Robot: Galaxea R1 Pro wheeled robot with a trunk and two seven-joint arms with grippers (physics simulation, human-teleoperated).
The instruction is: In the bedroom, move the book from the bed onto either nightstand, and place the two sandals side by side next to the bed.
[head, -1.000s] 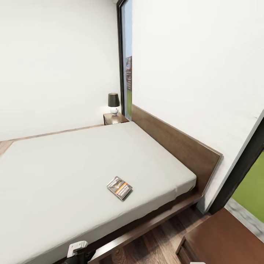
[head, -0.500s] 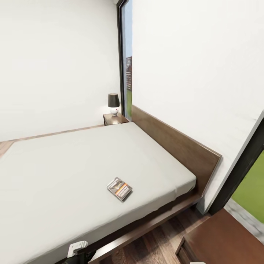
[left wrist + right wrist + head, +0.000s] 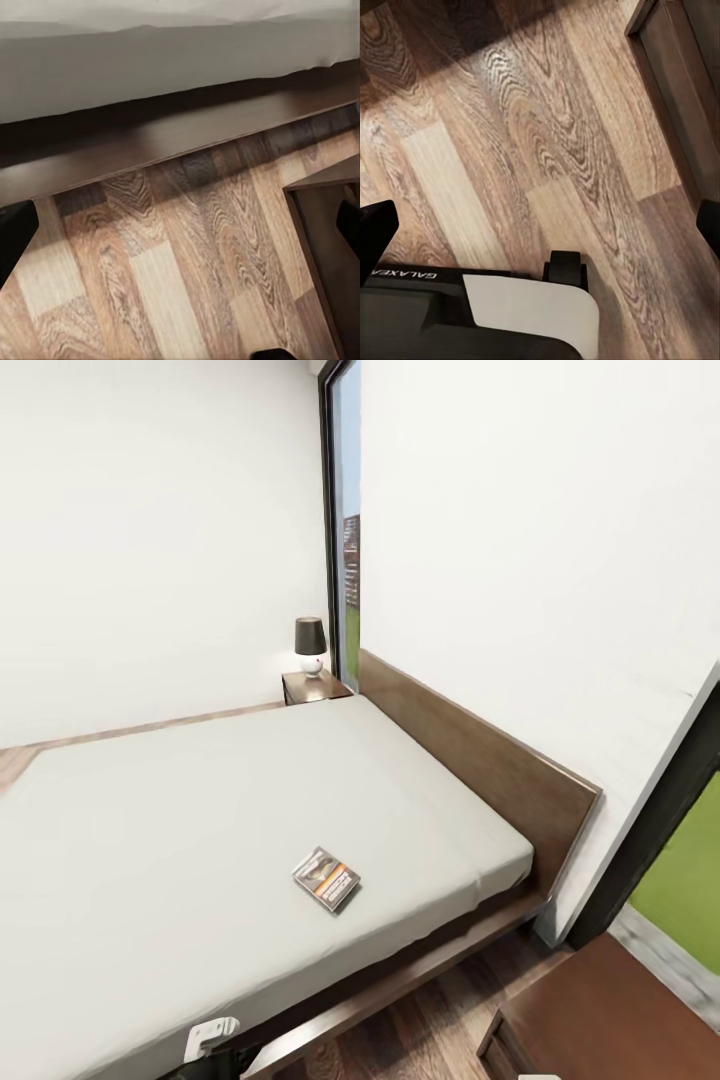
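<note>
The book (image 3: pixel 326 879), a small dark paperback with an orange band, lies flat on the pale mattress of the bed (image 3: pixel 200 830), near its near-right corner. One nightstand (image 3: pixel 314 685) stands at the far end of the headboard with a lamp on it. A second nightstand (image 3: pixel 610 1010) sits at the lower right, close to me. My left gripper (image 3: pixel 180 232) hangs open over the wood floor beside the bed's frame, low and apart from the book. Over bare floor, my right gripper (image 3: pixel 540 225) is open and holds nothing. The sandals are out of view.
The dark headboard (image 3: pixel 480 760) runs along the right wall. A tall dark-framed window (image 3: pixel 345 530) rises behind the far nightstand, and a second one (image 3: pixel 680 840) stands at the right. A strip of plank floor (image 3: pixel 420 1030) separates the bed from the near nightstand. My base (image 3: pixel 510 315) shows below the right gripper.
The whole head view has shifted slightly, so the camera has moved a little. The book and furniture have not moved.
</note>
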